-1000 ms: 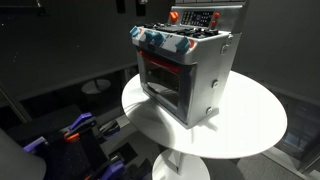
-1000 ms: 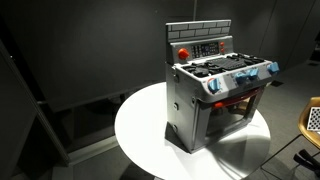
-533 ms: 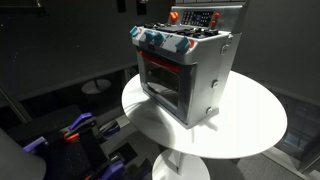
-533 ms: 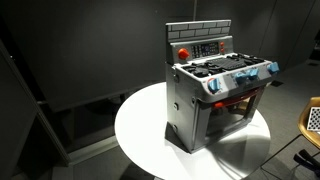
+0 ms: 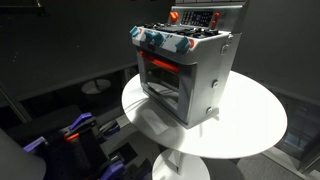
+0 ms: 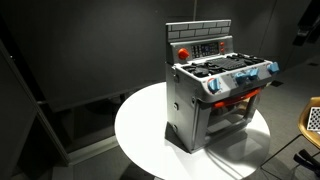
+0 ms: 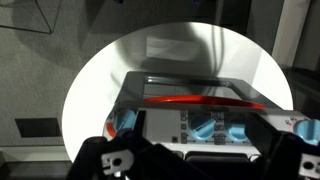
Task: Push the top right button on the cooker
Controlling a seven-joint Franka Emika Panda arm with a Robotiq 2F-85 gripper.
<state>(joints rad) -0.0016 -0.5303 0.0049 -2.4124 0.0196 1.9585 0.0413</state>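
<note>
The silver-grey toy cooker [image 5: 190, 70] stands on a round white table [image 5: 250, 125] in both exterior views [image 6: 215, 95]. It has a dark oven door, blue front knobs [image 5: 160, 41] and a raised back panel [image 6: 200, 45] with a round red button [image 6: 183, 52] and small buttons. In the wrist view I look down on its front: the red door handle [image 7: 195, 100] and the blue knobs [image 7: 200, 125]. My gripper [image 7: 200, 165] is above it, fingers wide apart and empty. A dark part of the arm [image 6: 308, 28] shows at the upper right edge.
The table [image 6: 140, 125] is ringed by a dark floor and dark walls. Purple and black equipment [image 5: 80, 135] sits low beside the table. A tan object [image 6: 312, 120] lies at the right edge.
A dark part of the arm has come into one exterior view at the upper right edge. The cooker has not moved.
</note>
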